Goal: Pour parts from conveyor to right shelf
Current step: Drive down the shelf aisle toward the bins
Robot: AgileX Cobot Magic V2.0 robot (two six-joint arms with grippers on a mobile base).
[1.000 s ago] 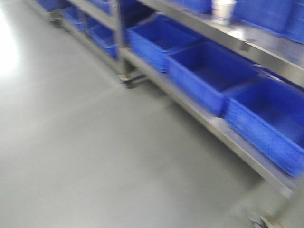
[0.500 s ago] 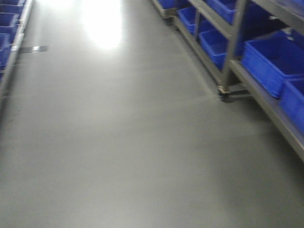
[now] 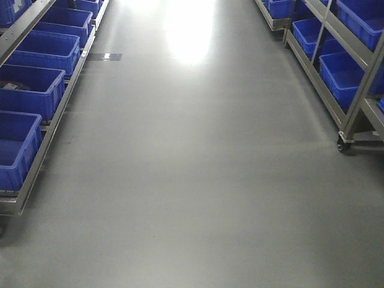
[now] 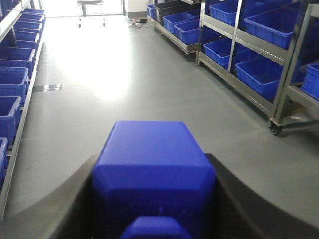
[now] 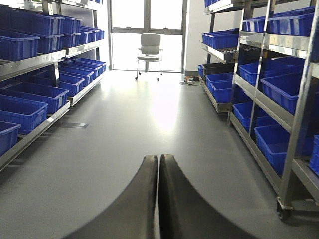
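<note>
**Blue block clamped in the left end effector, aisle between two racks**

The left end effector (image 4: 154, 157) is clenched on a royal-blue plastic block (image 4: 152, 191). In the left wrist view its dark curved fingers (image 4: 60, 201) press against the block's left and right sides. The block fills the lower middle of that view, with a small square stud on the face nearest the camera and chamfered far corners. It is held above the floor and touches nothing but the fingers.

The right end effector (image 5: 158, 159) is clenched on nothing. Its two black fingers meet along their whole visible length, with only a thin seam between them.

Both end effectors point down an aisle of smooth grey floor (image 3: 192, 180) with a bright glare patch towards its far end. Along the right edge of the aisle stands a stainless-steel tiered rack (image 3: 359, 99) on a castor wheel (image 3: 341, 144). Its sloping tiers carry large rectangular blue plastic bins (image 3: 345, 75). The same rack shows in the left wrist view (image 4: 288, 74) and in the right wrist view (image 5: 300, 119), where more tiers of bins rise above. The rack is well apart from the held block.

Along the left edge of the aisle runs a second steel rack (image 3: 55, 111), its low tier lined with open blue bins (image 3: 30, 93). At the far end of the aisle, a grey office chair (image 5: 149, 47) stands before a tall bright window (image 5: 147, 14).
</note>
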